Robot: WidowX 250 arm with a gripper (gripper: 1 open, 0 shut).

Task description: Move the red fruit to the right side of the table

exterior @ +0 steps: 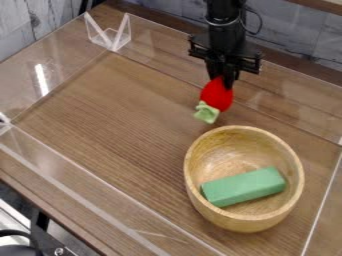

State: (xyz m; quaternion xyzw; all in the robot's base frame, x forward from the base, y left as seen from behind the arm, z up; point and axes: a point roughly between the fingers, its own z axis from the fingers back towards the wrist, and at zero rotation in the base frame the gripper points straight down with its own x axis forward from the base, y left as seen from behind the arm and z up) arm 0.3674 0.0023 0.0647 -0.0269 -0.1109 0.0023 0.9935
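The red fruit (214,96) is a small strawberry-like toy with its pale green cap pointing down toward the table (107,130). My gripper (222,76) comes down from the top of the view and is shut on the fruit's upper end. The fruit hangs at or just above the tabletop, right of centre, a little behind the wooden bowl's far rim. I cannot tell whether the cap touches the wood.
A round light wooden bowl (267,213) sits at the front right with a green rectangular block (245,187) lying inside it. Clear acrylic walls (40,70) edge the tabletop, and a small clear stand (107,33) is at the back left.
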